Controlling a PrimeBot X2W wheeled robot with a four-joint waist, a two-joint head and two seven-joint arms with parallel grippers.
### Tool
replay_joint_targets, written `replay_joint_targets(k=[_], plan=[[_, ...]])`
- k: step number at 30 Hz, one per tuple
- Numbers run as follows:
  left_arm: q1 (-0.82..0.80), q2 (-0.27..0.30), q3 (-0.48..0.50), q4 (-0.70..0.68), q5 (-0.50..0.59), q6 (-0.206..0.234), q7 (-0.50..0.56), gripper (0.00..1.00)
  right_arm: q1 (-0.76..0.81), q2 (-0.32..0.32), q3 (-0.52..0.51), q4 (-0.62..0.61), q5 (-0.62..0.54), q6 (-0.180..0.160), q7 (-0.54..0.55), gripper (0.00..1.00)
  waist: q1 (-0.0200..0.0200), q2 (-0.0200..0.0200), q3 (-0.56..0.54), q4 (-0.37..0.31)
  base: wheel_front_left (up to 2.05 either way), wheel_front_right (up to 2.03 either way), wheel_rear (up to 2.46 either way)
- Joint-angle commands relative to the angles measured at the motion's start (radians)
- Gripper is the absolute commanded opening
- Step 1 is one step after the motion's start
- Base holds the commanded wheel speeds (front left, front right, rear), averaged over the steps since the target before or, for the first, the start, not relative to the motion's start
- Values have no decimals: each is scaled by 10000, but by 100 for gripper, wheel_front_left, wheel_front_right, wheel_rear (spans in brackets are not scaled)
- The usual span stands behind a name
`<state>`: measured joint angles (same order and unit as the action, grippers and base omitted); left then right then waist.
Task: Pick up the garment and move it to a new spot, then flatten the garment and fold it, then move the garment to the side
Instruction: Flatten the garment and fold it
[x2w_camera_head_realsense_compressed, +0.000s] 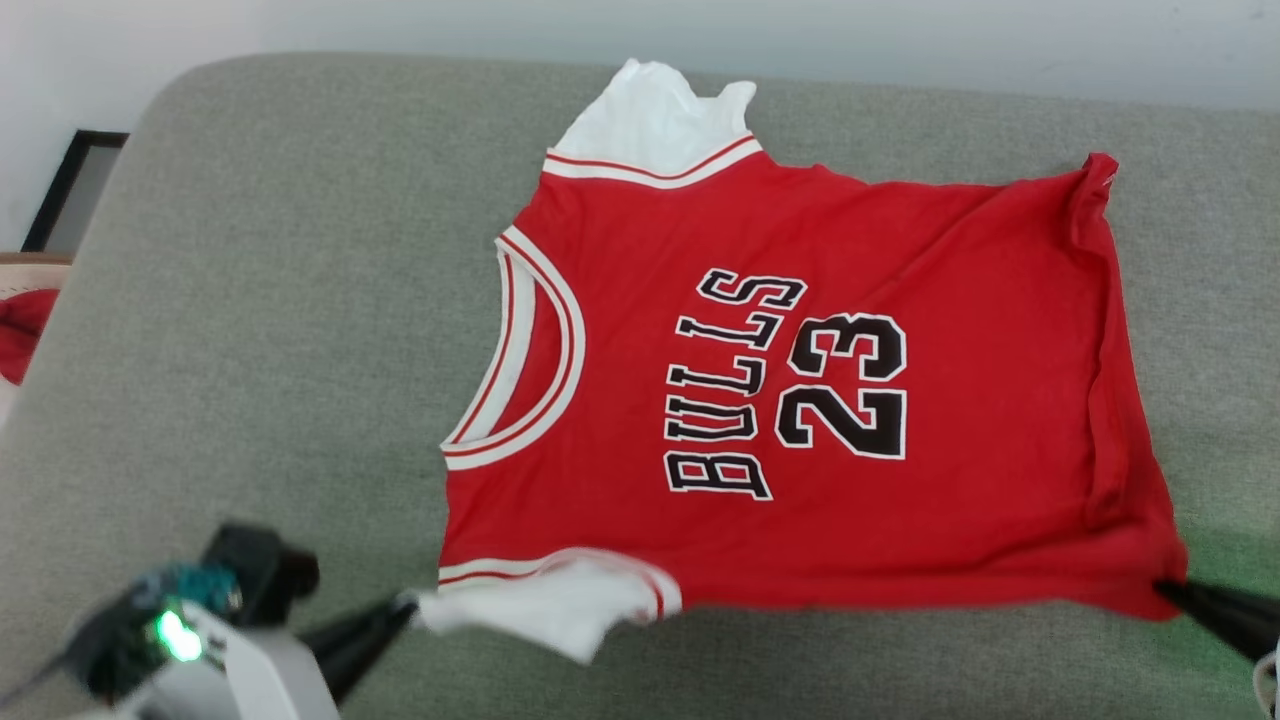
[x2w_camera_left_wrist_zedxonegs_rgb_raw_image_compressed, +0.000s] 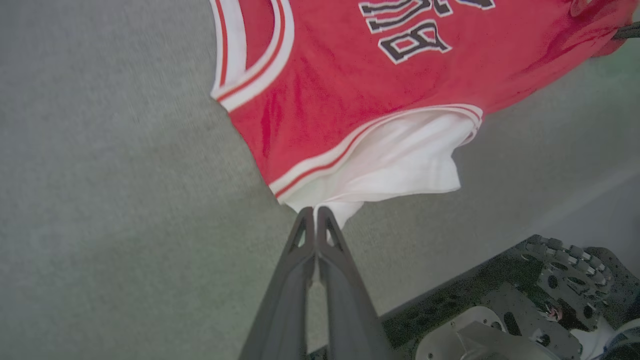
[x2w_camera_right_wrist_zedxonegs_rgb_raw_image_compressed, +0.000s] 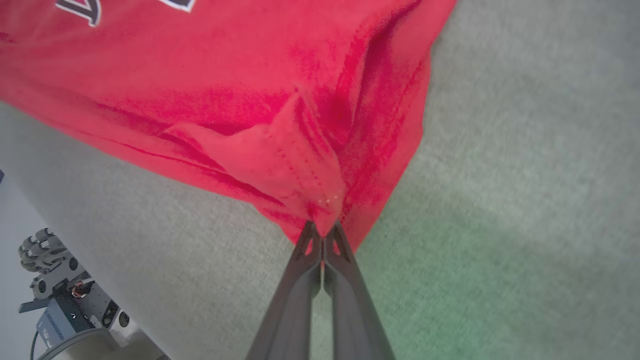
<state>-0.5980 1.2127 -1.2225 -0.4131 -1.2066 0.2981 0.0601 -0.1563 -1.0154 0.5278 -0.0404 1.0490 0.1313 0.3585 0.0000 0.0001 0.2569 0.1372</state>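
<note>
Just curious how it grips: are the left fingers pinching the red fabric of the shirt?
No, the left fingers are shut on the tip of the shirt's white sleeve.

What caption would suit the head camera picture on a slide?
Left pincer grips the white sleeve and right pincer the red hem corner of a Bulls 23 jersey spread on a grey cushion.

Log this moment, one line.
garment: spread on grey surface | left gripper: shut on sleeve | right gripper: shut on hem corner
</note>
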Motion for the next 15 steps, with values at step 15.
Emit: replay_joint_targets(k=[15], plan=[[-4426, -1725, 922, 3231, 1922, -3303, 2231, 0, -2839, 2182, -1348, 346, -1992, -10, 2476, 0, 0, -1, 966, -368, 0, 0, 0]])
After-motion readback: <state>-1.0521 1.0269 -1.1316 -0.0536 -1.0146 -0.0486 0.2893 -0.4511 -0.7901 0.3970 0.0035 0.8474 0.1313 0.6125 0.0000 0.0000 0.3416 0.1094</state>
